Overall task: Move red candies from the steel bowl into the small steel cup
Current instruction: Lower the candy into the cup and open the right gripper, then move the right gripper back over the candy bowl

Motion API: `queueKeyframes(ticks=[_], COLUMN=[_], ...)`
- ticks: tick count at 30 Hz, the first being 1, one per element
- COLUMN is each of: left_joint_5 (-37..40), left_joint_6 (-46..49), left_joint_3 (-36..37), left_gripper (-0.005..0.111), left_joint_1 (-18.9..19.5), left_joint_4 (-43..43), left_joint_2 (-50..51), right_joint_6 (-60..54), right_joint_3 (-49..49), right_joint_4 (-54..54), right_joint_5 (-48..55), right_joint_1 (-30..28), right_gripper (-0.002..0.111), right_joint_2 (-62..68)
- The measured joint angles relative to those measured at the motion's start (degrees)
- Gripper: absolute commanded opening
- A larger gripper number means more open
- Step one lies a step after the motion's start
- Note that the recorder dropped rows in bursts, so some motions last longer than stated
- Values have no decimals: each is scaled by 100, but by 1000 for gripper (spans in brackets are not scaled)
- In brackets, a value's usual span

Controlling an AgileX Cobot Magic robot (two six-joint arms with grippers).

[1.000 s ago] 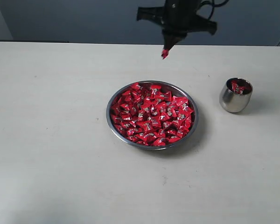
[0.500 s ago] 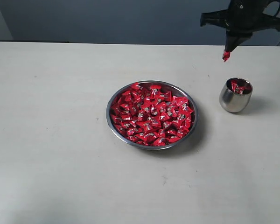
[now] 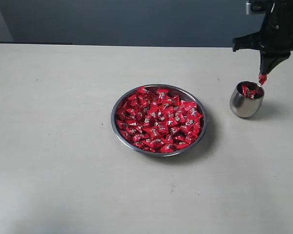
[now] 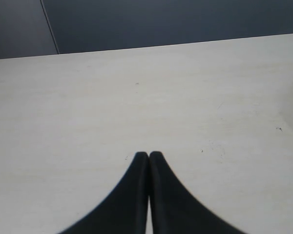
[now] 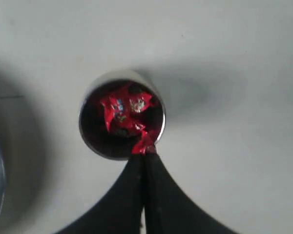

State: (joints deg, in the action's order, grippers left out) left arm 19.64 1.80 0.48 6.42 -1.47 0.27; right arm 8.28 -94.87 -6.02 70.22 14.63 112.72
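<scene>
Exterior: right gripper (image 3: 262, 73) clamped on single candy (image 3: 262, 78), held just above rim of small steel cup (image 3: 244, 105). Red candies (image 3: 158, 119) heaped in steel bowl (image 3: 113, 117), well apart from cup; few seen inside cup.

Left wrist: left gripper (image 4: 149, 156) pressed closed, nothing gripped, over bare table (image 4: 136, 97).

Right wrist: wrapper corner seen pinched at tips over cup mouth. Candy judged light, crinkly, slippery. Pinch best taken across body or wrapper twist.

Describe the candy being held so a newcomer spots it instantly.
Find the wide steel bowl, then the small steel cup to its right in the exterior view. Just above its rim the right gripper pinches one red candy: the only one hanging in air.
</scene>
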Motion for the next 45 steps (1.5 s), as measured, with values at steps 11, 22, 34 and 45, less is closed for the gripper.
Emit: queueKeyframes(ticks=[11, 22, 34, 45], left_joint_5=[0, 0, 0, 0], left_joint_6=[0, 0, 0, 0], left_joint_3=[0, 0, 0, 0], left_gripper=[0, 0, 0, 0], left_joint_1=[0, 0, 0, 0], left_joint_4=[0, 0, 0, 0], left_joint_2=[0, 0, 0, 0], right_joint_6=[-338, -478, -522, -577], right_joint_3=[580, 580, 580, 580], right_joint_4=[345, 410, 396, 336], right_joint_5=[-600, -875, -937, -970], right_joint_1=[-34, -241, -241, -241], right_gripper=[-1, -1, -1, 28], right_joint_2=[-214, 116, 376, 376])
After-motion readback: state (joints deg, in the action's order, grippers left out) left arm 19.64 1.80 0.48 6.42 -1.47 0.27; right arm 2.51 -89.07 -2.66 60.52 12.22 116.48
